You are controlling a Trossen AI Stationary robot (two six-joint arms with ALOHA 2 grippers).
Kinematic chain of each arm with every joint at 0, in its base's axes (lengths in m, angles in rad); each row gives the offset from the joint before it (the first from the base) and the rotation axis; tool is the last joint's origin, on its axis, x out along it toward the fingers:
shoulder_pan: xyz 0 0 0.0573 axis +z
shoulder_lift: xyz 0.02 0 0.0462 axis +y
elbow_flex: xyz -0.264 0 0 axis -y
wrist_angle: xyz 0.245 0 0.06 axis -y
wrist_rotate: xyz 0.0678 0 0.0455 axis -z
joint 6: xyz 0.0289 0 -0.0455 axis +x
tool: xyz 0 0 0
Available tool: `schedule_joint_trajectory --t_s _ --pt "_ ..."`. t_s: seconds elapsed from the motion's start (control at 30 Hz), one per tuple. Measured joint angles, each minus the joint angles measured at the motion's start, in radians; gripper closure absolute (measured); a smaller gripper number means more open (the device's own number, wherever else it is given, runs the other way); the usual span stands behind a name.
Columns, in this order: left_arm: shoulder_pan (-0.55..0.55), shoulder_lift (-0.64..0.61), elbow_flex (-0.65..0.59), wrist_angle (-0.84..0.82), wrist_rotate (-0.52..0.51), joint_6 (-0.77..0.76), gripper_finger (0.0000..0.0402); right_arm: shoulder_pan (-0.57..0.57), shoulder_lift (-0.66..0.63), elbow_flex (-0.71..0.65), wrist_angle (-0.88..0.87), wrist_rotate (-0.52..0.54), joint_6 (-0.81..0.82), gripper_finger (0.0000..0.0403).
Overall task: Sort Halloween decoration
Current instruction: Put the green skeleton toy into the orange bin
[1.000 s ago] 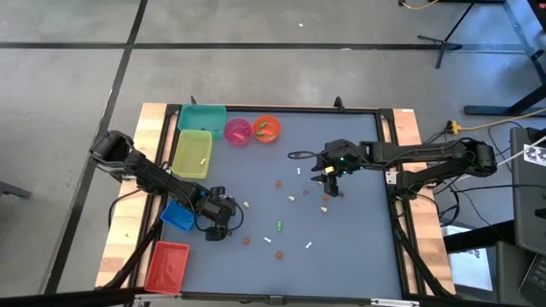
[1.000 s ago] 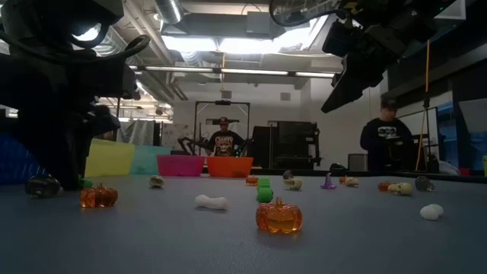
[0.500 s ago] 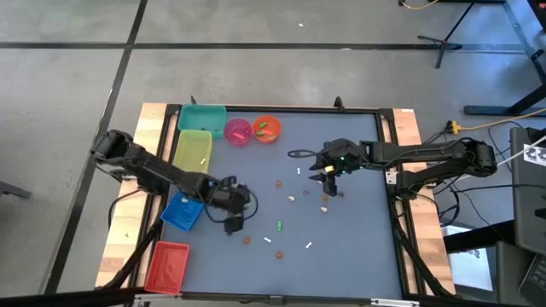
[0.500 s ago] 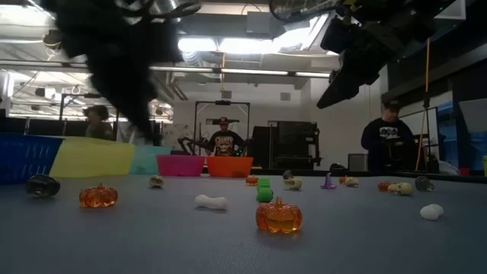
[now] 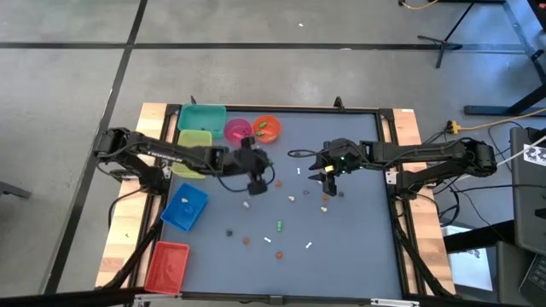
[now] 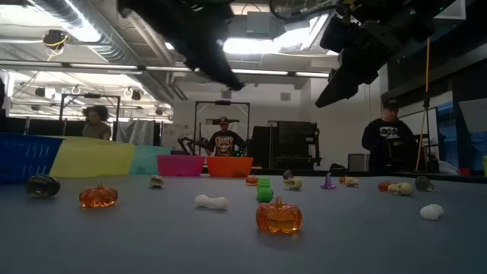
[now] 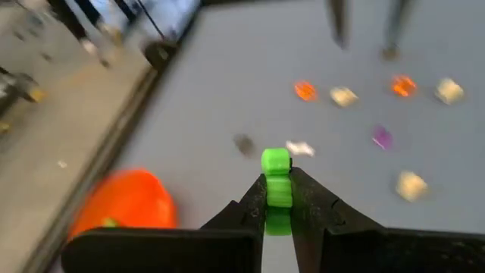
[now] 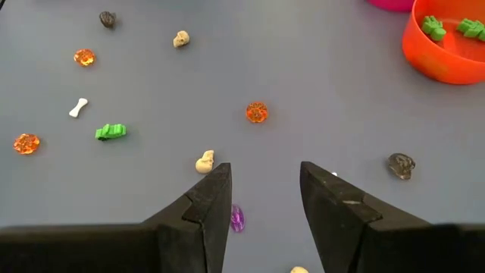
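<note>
Green trinket [image 7: 276, 180] pinched in raised left hand [image 5: 257, 176].

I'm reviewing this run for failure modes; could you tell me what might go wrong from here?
The left gripper pinches a small green trinket only at its fingertips while travelling toward the orange bowl; it could slip out early. The right gripper hovers open over crowded trinkets and may nudge the purple one.

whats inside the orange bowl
The orange bowl holds green trinkets: two show in the right wrist view, near its rim. The picture's edge cuts off the rest of the bowl, so more may lie inside. The high view is too small to count.
</note>
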Motion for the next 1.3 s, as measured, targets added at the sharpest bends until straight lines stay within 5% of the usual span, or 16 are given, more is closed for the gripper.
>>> schedule_joint_trajectory --t_s 0.3,0.6,1.03,1.3 --pt "0.198 0.004 0.0 0.217 0.009 0.098 0.0378 0.0 0.0 0.0 0.0 0.0 0.0 0.0246" --pt "0.336 0.115 0.002 0.414 0.011 -0.039 0.0378 0.0 0.0 0.0 0.013 0.023 -0.007 0.0246" --pt "0.396 0.361 0.0 0.42 0.004 -0.041 0.0375 0.0 0.0 0.0 0.021 0.037 -0.008 0.0246" --pt "0.395 0.382 0.0 0.425 -0.018 -0.042 0.0326 0.0 0.0 0.0 0.024 0.037 -0.008 0.0246"
